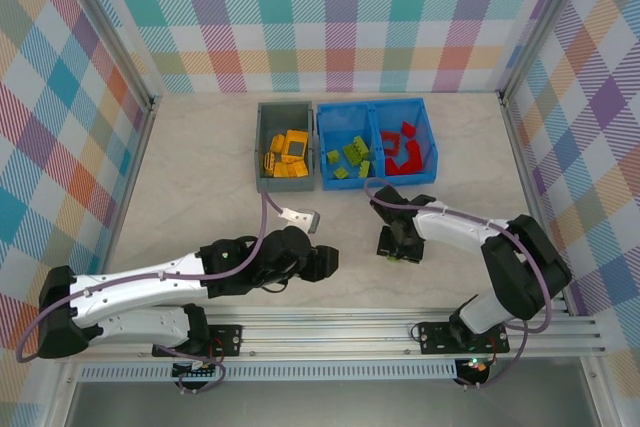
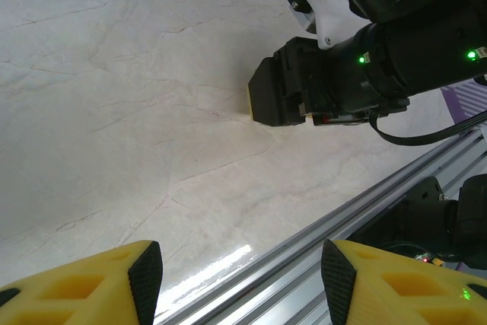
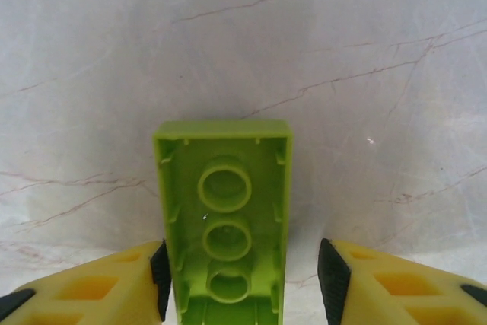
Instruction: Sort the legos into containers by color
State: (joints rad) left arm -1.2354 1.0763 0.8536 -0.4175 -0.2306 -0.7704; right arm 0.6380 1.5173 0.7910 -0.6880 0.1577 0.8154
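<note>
A lime green lego [image 3: 224, 218] lies upside down on the marble table, hollow side toward the camera. My right gripper [image 3: 245, 279] is open around it: the left pad [image 3: 160, 275] touches the brick's side and the right pad stands clear of it. In the top view that gripper [image 1: 402, 252] is down on the table in front of the blue container [image 1: 370, 107]. The blue bin holds green legos [image 1: 350, 159] in its left compartment and red legos [image 1: 405, 152] in its right. The grey container [image 1: 262, 147] holds yellow legos [image 1: 285, 154]. My left gripper [image 1: 325, 262] is open and holds nothing.
The aluminium rail [image 2: 319, 241] runs along the table's near edge, close under my left gripper [image 2: 242, 279]. The right arm's dark wrist [image 2: 319, 85] sits to its right. Checked walls enclose the table on three sides.
</note>
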